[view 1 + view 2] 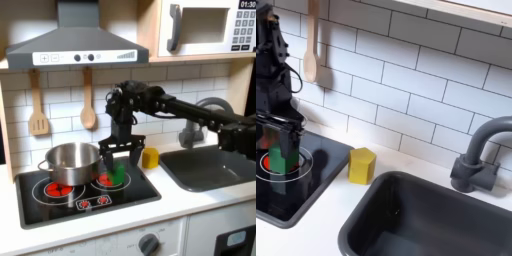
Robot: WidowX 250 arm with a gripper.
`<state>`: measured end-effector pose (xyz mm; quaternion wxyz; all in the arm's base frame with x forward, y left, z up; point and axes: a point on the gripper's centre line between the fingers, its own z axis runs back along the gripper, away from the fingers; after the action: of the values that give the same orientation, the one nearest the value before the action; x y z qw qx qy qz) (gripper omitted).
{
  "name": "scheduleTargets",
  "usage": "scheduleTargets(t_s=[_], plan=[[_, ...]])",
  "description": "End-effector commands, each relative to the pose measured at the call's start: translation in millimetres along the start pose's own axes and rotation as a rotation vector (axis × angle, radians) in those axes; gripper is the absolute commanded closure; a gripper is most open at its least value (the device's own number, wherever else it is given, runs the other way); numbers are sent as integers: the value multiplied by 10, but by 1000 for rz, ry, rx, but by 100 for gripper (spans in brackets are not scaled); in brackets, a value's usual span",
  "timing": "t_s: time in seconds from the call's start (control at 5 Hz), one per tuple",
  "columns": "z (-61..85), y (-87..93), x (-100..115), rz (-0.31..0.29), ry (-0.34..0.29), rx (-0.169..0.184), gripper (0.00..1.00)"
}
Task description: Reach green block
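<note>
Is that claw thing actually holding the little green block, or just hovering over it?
Nothing is held. The gripper hangs open right above the green block, which sits on the stove's burner, fingers either side of its top.
</note>
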<state>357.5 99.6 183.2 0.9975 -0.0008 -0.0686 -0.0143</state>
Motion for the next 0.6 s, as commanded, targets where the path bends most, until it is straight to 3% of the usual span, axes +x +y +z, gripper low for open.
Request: scheduleTargets(t_s=[0.0,0.4], plan=[[-92,-2,71,7,19,1,0],[-219,0,109,8,48,-8,0]])
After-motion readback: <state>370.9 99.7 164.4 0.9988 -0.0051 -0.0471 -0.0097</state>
